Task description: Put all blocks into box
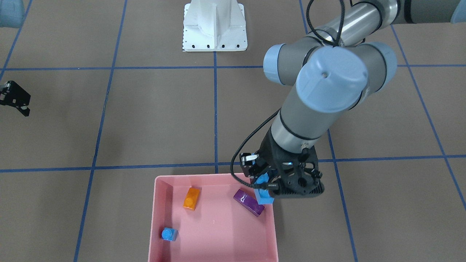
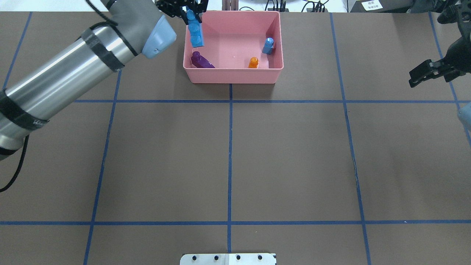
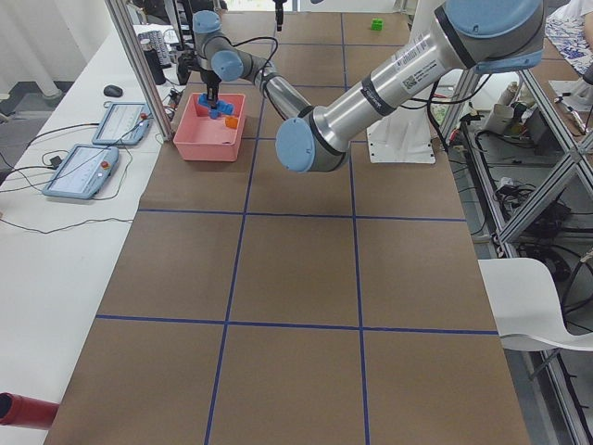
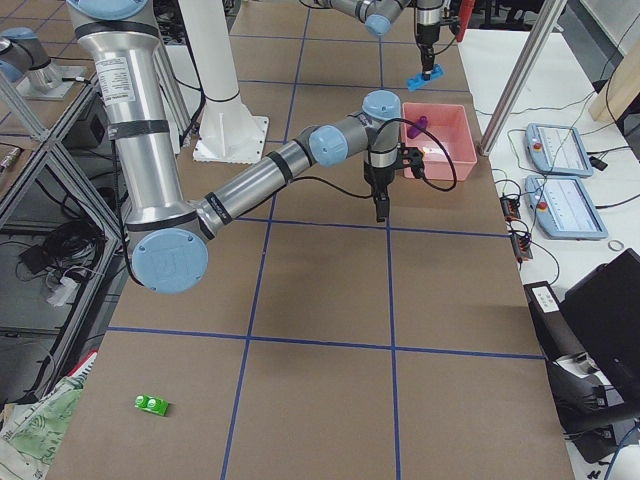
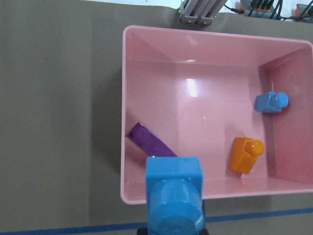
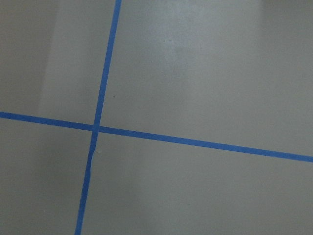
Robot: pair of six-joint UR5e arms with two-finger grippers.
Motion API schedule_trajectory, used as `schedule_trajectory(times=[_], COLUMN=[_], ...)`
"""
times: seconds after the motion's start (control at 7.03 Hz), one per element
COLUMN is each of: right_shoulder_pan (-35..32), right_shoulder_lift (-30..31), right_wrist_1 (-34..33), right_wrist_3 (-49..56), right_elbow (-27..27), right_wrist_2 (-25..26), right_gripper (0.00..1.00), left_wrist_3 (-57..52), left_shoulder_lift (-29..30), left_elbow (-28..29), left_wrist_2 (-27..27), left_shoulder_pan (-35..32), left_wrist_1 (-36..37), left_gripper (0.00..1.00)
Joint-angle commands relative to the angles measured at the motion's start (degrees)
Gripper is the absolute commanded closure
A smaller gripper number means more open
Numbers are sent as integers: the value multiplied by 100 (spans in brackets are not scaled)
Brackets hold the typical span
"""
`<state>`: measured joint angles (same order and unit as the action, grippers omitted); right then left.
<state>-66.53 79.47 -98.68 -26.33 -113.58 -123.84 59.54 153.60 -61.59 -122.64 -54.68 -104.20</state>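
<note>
My left gripper is shut on the long blue bar, which hangs roughly level over the pink box's edge, above the purple block. The bar fills the bottom of the left wrist view. In the box lie the purple block, an orange block and the tiny blue cube. A green block lies on the table far from the box, on my right side. My right gripper hangs empty over bare table, its fingers wide open.
The white robot base stands mid-table at my edge. An aluminium post and two tablets are just beyond the box. Blue tape lines cross the brown table.
</note>
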Motion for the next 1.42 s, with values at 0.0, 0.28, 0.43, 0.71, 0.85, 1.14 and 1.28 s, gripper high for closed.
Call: schedule_trajectory(times=[0.0,0.28,0.43,0.71,0.85,1.14,1.28], right_shoulder_pan=[0,-17,-87,-674,-816,-1133,-1308], right_shoulder_lift=[-10,7,7,286,602,1452,1997], right_wrist_1=[7,7,7,-19,-28,-11,-2], right_wrist_3=[14,83,136,582,881,1591,2222], right_elbow=[-24,-41,-50,-155,-295,-550,-743], right_wrist_2=[-114,-123,-306,-615,-624,-615,-615], right_gripper=[1,1,1,0,0,0,0], left_wrist_3=[531,725,725,655,350,-448,-931], left_shoulder_lift=[504,513,513,444,208,-363,-783], left_elbow=[1227,1237,1228,958,686,-199,-909], left_wrist_2=[311,494,495,260,-238,-637,-638], left_shoulder_pan=[80,220,265,239,204,46,46], left_wrist_1=[-925,-935,-935,-891,-813,26,615], left_gripper=[83,0,0,0,0,0,0])
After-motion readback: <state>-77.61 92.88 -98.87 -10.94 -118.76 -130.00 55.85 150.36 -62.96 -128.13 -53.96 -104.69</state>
